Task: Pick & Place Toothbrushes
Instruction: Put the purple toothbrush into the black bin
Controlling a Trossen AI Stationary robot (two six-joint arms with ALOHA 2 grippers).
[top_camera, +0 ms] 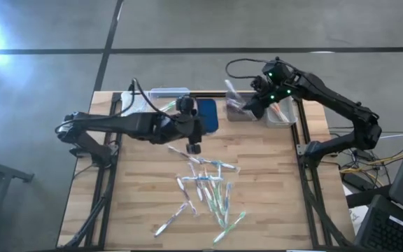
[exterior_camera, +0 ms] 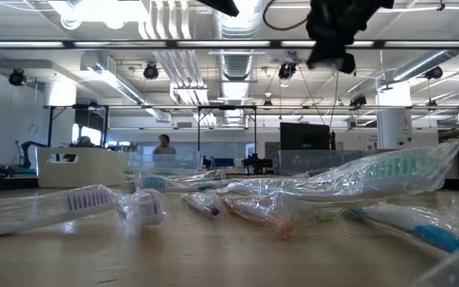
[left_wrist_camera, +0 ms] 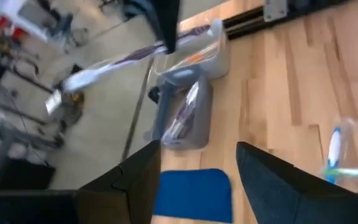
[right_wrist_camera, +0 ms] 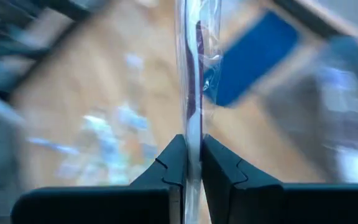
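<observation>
A wrapped toothbrush (right_wrist_camera: 191, 74) is clamped between the jaws of the right gripper (top_camera: 247, 106), which is held above the grey bin (top_camera: 238, 110) at the far edge of the bench (top_camera: 271, 203). In the left wrist view the same toothbrush is seen slanting out of the right gripper, above the grey bin and the clear bin (top_camera: 282, 112) beside it (both already hold wrapped brushes).

The left gripper (top_camera: 194, 145) is poised over the middle of the bench, just in front of the dark blue pad (top_camera: 208, 114), with its jaws standing apart and nothing between them.

The remaining toothbrushes (top_camera: 205, 189) are scattered in a loose heap on the wooden bench, nearer the front edge, each sealed in clear wrapping. A white basket (top_camera: 135, 103) is placed at the far left corner.
</observation>
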